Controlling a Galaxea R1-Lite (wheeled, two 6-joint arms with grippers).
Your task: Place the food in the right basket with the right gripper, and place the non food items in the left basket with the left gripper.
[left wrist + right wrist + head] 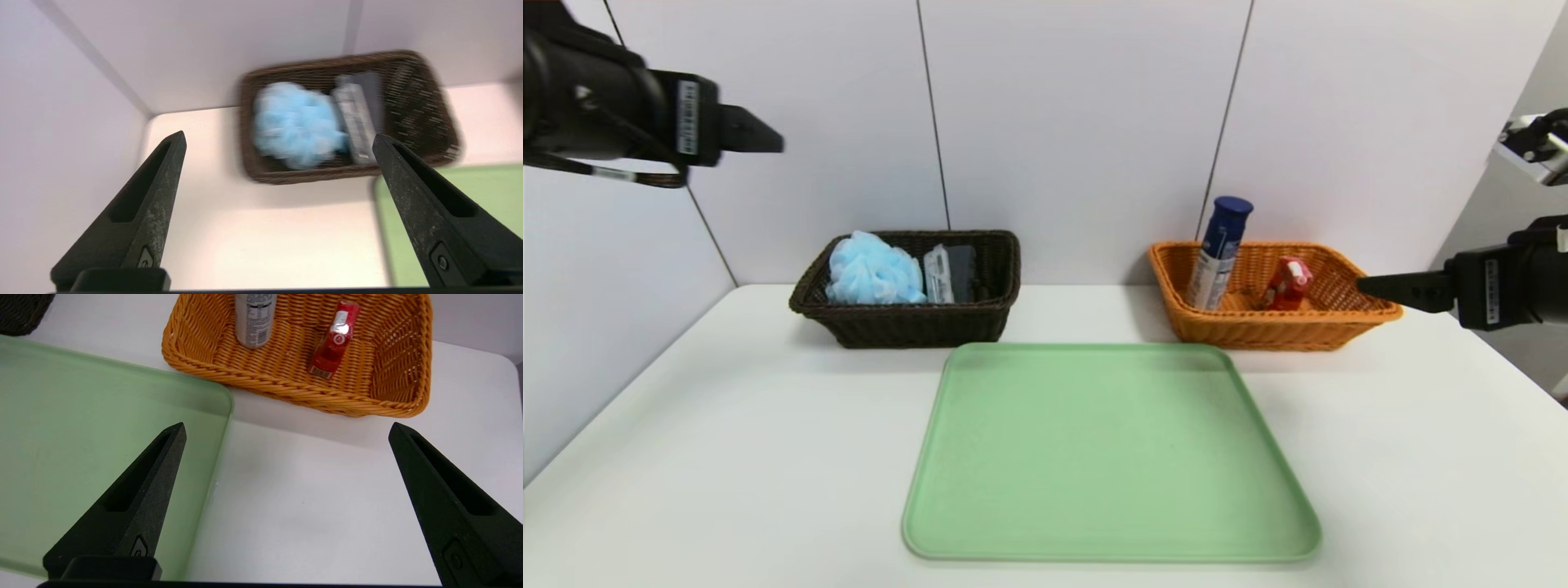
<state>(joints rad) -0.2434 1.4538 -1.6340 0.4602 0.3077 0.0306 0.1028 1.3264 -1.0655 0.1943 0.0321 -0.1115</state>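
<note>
Pale blue on the pouf (874, 269); dark brown weave on the left basket (919, 327); orange weave on the right basket (1266, 333); plain light green across the tray (1111, 449).

No txt legible; print on can (255, 322) & red pack (333, 343) too small

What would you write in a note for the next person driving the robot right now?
Left gripper: open, holding nothing, raised near the dark basket.
Right gripper: open, holding nothing, just in front of the orange basket.
Dark basket: blue bath puff, clear-and-white pack and a dark flat thing.
Orange basket: blue-topped can, leaning, and small red pack.
Done: the things in view are all in baskets; the green tray is bare.
Left: no sorting that I can see.
</note>
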